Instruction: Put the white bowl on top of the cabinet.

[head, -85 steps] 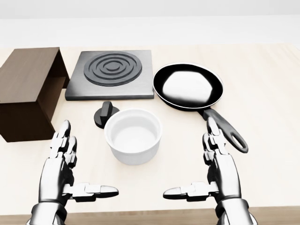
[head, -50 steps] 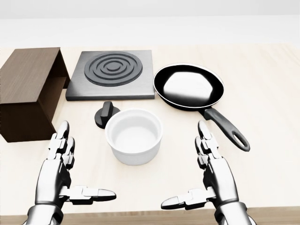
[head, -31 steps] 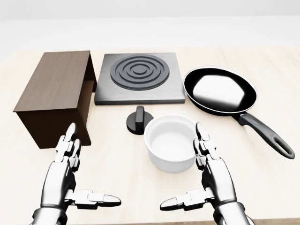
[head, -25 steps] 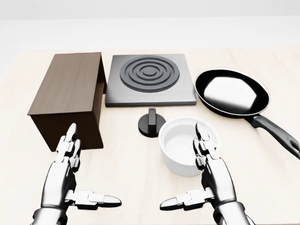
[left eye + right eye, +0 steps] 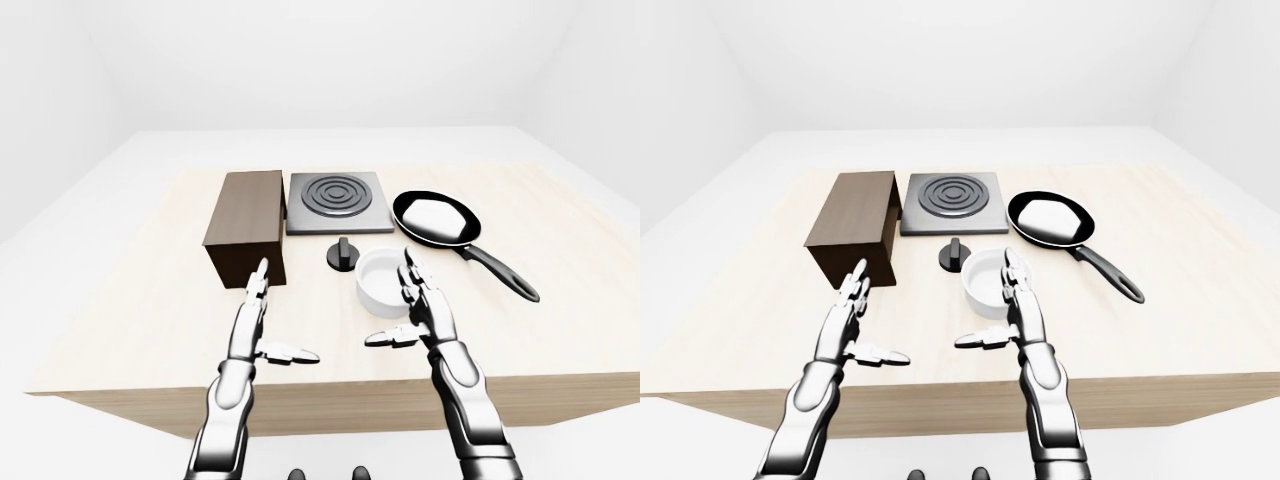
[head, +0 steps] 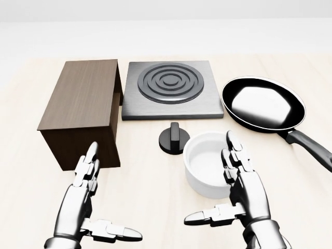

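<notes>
The white bowl stands upright on the wooden table, low and right of centre in the head view. My right hand is open beside it, fingers raised in front of the bowl's right rim and thumb pointing left. I cannot tell whether it touches the bowl. The dark brown cabinet sits at the left, its flat top bare. Below the cabinet my left hand is open too, holding nothing and well apart from the bowl.
A black stove plate lies right of the cabinet, with a black knob just below it near the bowl. A black frying pan lies at the right, handle pointing down-right. The table's near edge runs under my forearms.
The whole picture has slid to the right, so the camera has moved left. The cabinet now shows more fully. My right hand now stands against the bowl's right side instead of well right of it.
</notes>
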